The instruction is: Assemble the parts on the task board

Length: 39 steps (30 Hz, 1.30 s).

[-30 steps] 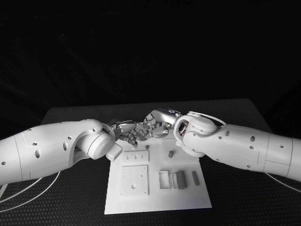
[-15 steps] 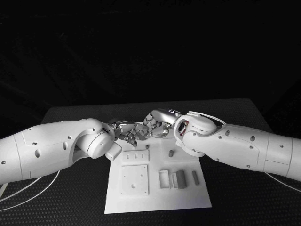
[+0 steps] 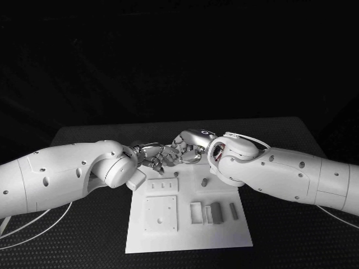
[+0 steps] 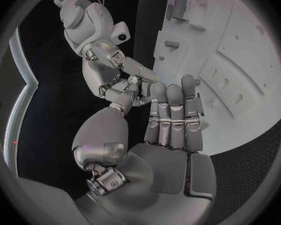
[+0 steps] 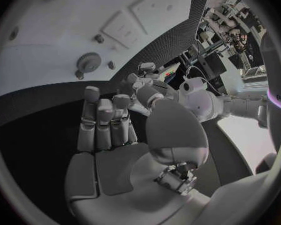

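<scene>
Nothing has really moved since the earlier frames: both hands sit where they were, fingertips together above the top edge of the task board (image 3: 188, 235), centre of the head view.

Left hand (image 3: 151, 157) and right hand (image 3: 188, 148) meet fingertip to fingertip. In the left wrist view the left hand (image 4: 172, 120) has its fingers straight and side by side, thumb reaching toward the right hand (image 4: 115, 77). A small part may be pinched between them, but you cannot tell; it is too small and hidden. So you cannot say whether either hand is clamped on something or just touching.

Task things: the board lies flat on the black tabletop (image 3: 82, 137), lower centre of the frame. Grey parts (image 3: 216, 213) lie in a row at the board's lower right, a square plate (image 3: 160, 214) sits lower left, and a small peg (image 3: 203, 181) stands near the top, just below the right wrist.

Risks, as a judgement: if a part is passing between the hands, a mistimed release drops it onto the board or off its top edge onto the dark tabletop, where it is hard to spot. Fingers this close can also knock each other. The right forearm hangs low over the upright peg; bringing it down could tip the peg.

Room: open tabletop left and right of the board and behind the hands. Both forearms crowd the board's upper corners; the lower half is unobstructed.
</scene>
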Each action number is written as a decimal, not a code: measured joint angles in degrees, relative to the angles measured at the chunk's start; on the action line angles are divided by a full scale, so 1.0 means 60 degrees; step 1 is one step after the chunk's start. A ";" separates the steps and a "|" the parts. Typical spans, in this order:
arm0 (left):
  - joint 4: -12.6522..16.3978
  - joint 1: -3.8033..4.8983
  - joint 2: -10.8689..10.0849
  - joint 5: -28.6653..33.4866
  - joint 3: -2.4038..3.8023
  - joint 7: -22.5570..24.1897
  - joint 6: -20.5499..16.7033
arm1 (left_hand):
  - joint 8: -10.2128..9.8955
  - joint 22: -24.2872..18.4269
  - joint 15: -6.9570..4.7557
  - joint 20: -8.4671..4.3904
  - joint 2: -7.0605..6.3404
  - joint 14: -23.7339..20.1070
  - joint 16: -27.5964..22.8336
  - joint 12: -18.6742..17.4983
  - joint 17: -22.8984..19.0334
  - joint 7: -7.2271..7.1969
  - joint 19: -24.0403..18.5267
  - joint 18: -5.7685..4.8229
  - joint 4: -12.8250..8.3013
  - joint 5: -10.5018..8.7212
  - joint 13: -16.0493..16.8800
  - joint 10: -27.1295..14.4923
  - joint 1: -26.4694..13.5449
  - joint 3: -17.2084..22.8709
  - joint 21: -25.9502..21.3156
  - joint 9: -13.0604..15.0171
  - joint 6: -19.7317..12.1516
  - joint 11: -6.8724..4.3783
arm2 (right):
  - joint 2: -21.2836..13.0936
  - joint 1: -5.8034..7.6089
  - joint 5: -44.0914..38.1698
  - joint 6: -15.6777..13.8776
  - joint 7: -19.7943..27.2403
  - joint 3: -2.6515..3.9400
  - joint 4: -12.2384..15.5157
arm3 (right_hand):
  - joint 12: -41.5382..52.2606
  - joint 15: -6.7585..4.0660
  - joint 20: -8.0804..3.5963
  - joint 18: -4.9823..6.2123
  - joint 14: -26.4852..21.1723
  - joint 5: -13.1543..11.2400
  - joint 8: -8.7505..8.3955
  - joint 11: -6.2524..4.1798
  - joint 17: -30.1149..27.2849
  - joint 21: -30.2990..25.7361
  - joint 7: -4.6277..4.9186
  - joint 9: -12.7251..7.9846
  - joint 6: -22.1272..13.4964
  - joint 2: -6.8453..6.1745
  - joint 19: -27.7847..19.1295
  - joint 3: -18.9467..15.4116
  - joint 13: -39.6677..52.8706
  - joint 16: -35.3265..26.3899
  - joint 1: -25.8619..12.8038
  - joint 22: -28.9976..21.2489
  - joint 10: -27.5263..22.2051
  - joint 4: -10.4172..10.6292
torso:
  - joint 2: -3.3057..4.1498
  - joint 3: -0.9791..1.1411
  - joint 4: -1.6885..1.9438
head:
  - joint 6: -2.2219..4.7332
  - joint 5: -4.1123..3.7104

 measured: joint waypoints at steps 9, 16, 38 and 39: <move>0.0005 0.0004 0.0008 -0.0181 0.0004 -0.0161 0.0008 | -0.0165 0.0015 0.0000 -0.0032 -0.0350 0.0000 0.0110 0.0000 -0.0144 0.0073 0.0032 -0.0001 0.0113 0.0000 -0.0001 -0.0001 -0.0276 -0.0055 0.0000 -0.0024 -0.0073 0.0001 | 0.0023 -0.0004 0.0000 0.0011 0.0000 -0.0004 0.0018 | 0.0000 0.0011 0.0000 0.0000 -0.0005 0.0000 0.0001 0.0000 -0.0008 0.0000 0.0005 0.0008 0.0001 -0.0001 0.0000 -0.0001 0.0000 0.0000 -0.0001 0.0000 0.0000 -0.0001 | 0.0002 -0.0001 0.0005 | -0.0015 -0.0016; 0.0011 0.0007 0.0014 -0.0345 0.0007 -0.0306 0.0015 | -0.0271 0.0057 -0.0035 -0.0082 -0.0209 0.0035 0.0251 0.0105 -0.0240 0.0072 0.0086 -0.0002 -0.0053 0.0000 0.0016 0.0053 -0.0135 -0.0034 0.0058 -0.0044 -0.0073 0.0020 | 0.0036 -0.0010 -0.0001 0.0013 0.0000 -0.0009 0.0059 | 0.0000 0.0028 0.0001 0.0000 0.0003 0.0000 0.0001 0.0000 -0.0008 0.0000 0.0006 0.0017 0.0001 -0.0014 -0.0001 -0.0002 0.0000 0.0000 0.0012 0.0000 0.0000 -0.0002 | 0.0002 -0.0001 0.0005 | -0.0023 0.0000; 0.0057 0.0003 -0.0029 -0.0336 0.0004 -0.0312 -0.0043 | -0.0505 0.0173 -0.0170 -0.0186 0.0817 0.0130 0.0627 0.0261 -0.0648 -0.0049 0.0287 -0.0004 -0.0341 -0.0011 0.0105 0.0187 0.0709 0.0807 0.0146 -0.0100 0.0223 -0.0046 | 0.0072 -0.0006 -0.0004 0.0068 -0.0042 -0.0005 0.0029 | 0.0000 -0.0027 0.0001 0.0000 0.0000 -0.0001 -0.0042 0.0001 -0.0016 0.0000 -0.0016 0.0012 0.0025 -0.0021 -0.0001 -0.0015 0.0002 0.0000 0.0017 0.0000 0.0000 -0.0015 | 0.0005 -0.0002 0.0000 | -0.0036 0.0035; 0.0062 0.0003 -0.0037 -0.0324 0.0003 -0.0307 -0.0042 | -0.0524 0.0173 -0.0170 -0.0186 0.0841 0.0131 0.0627 0.0261 -0.0656 -0.0049 0.0287 -0.0005 -0.0341 -0.0024 0.0113 0.0187 0.0702 0.0807 0.0146 -0.0100 0.0223 -0.0046 | 0.0075 -0.0006 -0.0004 0.0074 -0.0043 -0.0004 0.0025 | 0.0000 -0.0026 0.0001 0.0000 0.0000 -0.0001 -0.0040 0.0001 -0.0016 0.0000 -0.0016 0.0013 0.0025 -0.0019 -0.0001 -0.0015 0.0002 0.0000 0.0014 0.0000 0.0000 -0.0015 | 0.0005 -0.0002 0.0000 | -0.0038 0.0029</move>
